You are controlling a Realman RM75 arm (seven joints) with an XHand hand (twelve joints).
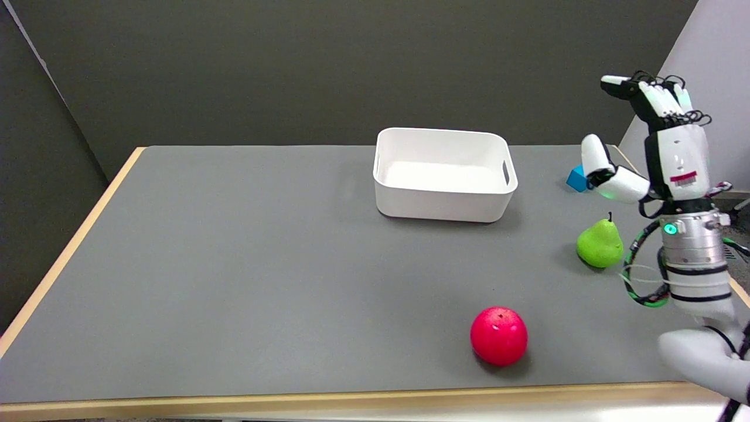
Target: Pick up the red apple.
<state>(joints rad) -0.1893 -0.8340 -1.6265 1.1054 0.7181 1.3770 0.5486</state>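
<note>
Robot hand (662,146): raised, fingers spread, holding nothing.
Red apple (498,336): lower left of it; likely smooth, rigid, rolls; grasp around its sides.

**Colours on the table, op**

Your red apple (498,336) is glossy pinkish-red w/ a small dark dot on top. The pear (599,244) is bright lime green, dark stem. The bin (443,206) is plain white inside & out. A blue block (577,179) shows near the far edge. The table (234,281) has a matte grey top w/ light wood edging. Your right hand (662,146) is white w/ black joints & wiring, a red label on its back; the wrist is silver w/ a green light & black bands.
</note>
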